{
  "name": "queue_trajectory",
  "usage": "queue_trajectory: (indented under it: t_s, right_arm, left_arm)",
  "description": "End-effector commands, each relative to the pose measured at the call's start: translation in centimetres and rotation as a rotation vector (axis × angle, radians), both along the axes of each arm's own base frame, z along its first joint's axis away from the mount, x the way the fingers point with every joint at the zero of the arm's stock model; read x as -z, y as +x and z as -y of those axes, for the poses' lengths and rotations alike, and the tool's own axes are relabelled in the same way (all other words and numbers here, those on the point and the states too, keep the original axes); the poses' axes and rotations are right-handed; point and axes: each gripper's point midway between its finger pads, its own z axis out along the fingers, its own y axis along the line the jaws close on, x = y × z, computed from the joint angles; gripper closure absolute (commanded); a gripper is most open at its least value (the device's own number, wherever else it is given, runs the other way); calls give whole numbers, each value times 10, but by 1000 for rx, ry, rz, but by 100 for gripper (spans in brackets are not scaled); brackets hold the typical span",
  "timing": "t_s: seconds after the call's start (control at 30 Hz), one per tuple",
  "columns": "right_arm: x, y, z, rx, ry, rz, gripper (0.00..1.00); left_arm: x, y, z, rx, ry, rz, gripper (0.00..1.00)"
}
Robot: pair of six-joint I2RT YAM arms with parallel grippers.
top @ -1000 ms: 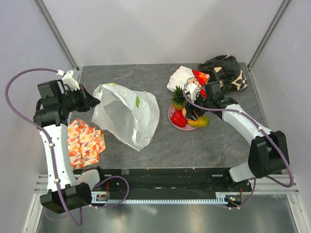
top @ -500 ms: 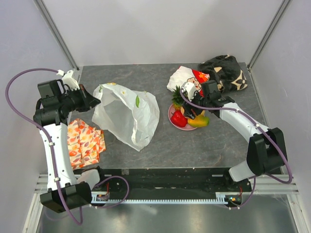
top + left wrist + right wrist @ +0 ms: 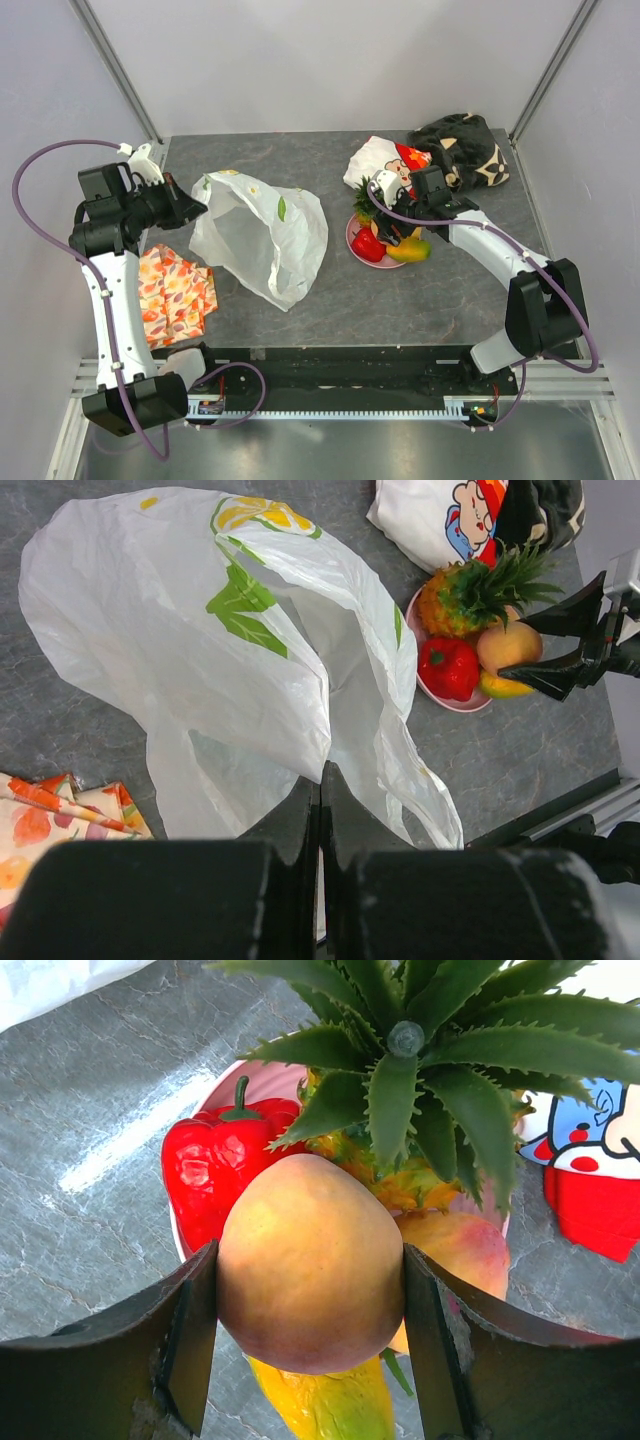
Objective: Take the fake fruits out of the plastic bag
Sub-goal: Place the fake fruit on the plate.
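The plastic bag (image 3: 260, 235) lies crumpled, white with green and yellow prints, left of centre on the table. My left gripper (image 3: 195, 205) is shut on its thin edge (image 3: 322, 765). A pink plate (image 3: 352, 240) holds fake fruits: a pineapple (image 3: 368, 200), a red piece (image 3: 367, 243) and a yellow-green piece (image 3: 410, 250). In the right wrist view my right gripper (image 3: 308, 1260) is shut on a round orange-yellow fruit (image 3: 310, 1220) just above the plate, with the red piece (image 3: 205, 1175), pineapple crown (image 3: 420, 1050) and a pinkish piece (image 3: 465, 1250) behind it.
An orange patterned cloth (image 3: 175, 290) lies under the left arm near the front left. A white cartoon cloth (image 3: 385, 160) and a black patterned cloth (image 3: 460, 145) sit at the back right, right behind the plate.
My right gripper has shifted slightly left and back over the plate with the round fruit in it. The left arm and the bag have not moved.
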Motion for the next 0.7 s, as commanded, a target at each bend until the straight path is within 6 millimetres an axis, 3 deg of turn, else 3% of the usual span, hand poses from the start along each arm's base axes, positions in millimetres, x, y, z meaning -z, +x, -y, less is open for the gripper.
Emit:
queue_trajectory:
  t_s: [0.0,0.17,0.23,0.3,0.53,0.67]
  right_arm:
    - [-15,14,-1,16,-7,56,36]
    - [-17,14,-1,22,-4,56,29]
    - [-18,14,-2,28,-1,56,19]
    - [-20,15,-1,34,1,59,2]
    - [-24,16,-2,43,8,63,2]
    - [-37,16,-2,57,23,76,2]
  left_arm:
    - [-10,3,3,9,-26,35,98]
    - [-10,3,3,13,-28,36,98]
    - [-10,3,4,17,-30,36,98]
    - [-10,4,4,18,-32,37,98]
    - [-11,4,4,23,-35,39,98]
    - [-11,5,4,23,-35,39,98]
